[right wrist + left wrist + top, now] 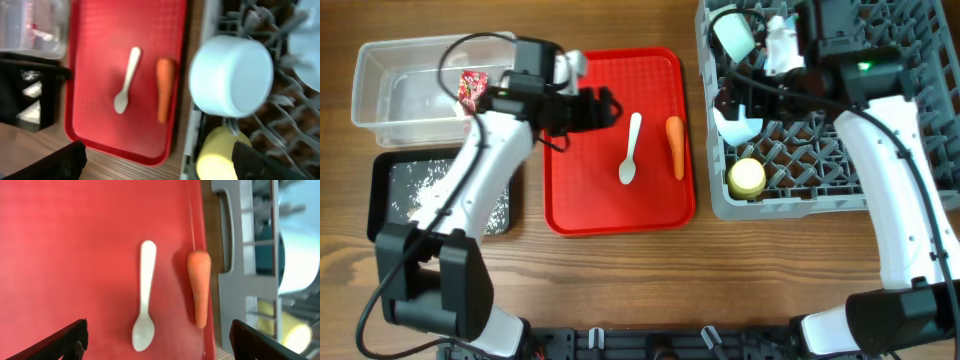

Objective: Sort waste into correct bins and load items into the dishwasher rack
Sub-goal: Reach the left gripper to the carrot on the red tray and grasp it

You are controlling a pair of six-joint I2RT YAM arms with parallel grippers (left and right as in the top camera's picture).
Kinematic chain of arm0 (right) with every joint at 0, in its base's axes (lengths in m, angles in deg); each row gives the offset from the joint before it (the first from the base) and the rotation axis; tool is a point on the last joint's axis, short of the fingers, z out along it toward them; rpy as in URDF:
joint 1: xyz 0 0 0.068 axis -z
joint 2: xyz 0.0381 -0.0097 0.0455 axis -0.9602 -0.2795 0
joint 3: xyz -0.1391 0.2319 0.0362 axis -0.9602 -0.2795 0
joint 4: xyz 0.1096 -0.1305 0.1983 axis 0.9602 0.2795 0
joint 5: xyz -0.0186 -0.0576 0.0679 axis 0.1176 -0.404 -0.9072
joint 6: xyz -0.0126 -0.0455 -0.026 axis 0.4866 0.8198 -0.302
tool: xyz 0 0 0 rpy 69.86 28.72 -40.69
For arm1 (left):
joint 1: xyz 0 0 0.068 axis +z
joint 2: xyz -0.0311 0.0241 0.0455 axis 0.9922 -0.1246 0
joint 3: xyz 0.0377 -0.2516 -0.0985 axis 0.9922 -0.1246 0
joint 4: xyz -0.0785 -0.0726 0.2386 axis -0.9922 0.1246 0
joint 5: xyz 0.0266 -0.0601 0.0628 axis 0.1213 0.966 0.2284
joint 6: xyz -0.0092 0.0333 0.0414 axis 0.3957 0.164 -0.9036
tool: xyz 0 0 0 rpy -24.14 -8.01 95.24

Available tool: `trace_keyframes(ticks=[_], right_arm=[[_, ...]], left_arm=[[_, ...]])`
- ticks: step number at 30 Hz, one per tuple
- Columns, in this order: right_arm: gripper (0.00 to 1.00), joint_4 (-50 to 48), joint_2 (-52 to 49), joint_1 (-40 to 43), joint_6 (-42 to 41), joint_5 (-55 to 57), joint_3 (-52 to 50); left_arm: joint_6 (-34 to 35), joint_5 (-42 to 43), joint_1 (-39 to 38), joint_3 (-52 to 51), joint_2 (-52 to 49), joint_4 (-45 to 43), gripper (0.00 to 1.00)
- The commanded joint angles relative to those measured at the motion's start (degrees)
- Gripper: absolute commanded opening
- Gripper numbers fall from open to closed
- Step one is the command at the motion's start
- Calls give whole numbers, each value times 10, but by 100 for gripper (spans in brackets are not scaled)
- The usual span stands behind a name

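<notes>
spoon (630,148) and carrot (675,147) left mid-frame on red tray (570,205); cup (747,177), bowls (735,36) in rack (920,150) at right; wrapper (472,88) in tub (365,95). left gripper (159,325), right gripper (159,150) spread, empty.

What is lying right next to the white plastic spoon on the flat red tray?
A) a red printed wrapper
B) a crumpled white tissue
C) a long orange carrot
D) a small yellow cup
C: the long orange carrot lies beside the white plastic spoon on the flat red tray, while the small yellow cup sits in the grey plastic rack.
</notes>
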Motion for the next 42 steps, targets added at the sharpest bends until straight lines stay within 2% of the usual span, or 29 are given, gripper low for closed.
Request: trace_keyframes(ticks=[1, 3, 8, 13, 20, 26, 36, 42], right_arm=[[95, -11, 5, 3, 5, -15, 9], [96, -11, 5, 13, -1, -14, 9], [96, -5, 10, 43, -5, -16, 9], [96, -4, 24, 68, -4, -16, 9], [96, -2, 32, 82, -3, -16, 9], [96, 0, 32, 82, -3, -14, 9], [96, 0, 32, 82, -3, -14, 9], [96, 0, 32, 82, -2, -14, 9]], left_arm=[[-29, -143, -96, 5, 8, -8, 93], [-37, -196, -134, 5, 2, -13, 94], [-59, -261, -199, 5, -33, -31, 94], [-59, -259, -214, 5, -77, -67, 92], [-130, -259, -221, 5, -124, -129, 90], [-134, -251, -224, 5, -163, -167, 90], [-164, -249, -243, 5, -186, -189, 88], [-163, -260, -242, 5, -191, -189, 83]])
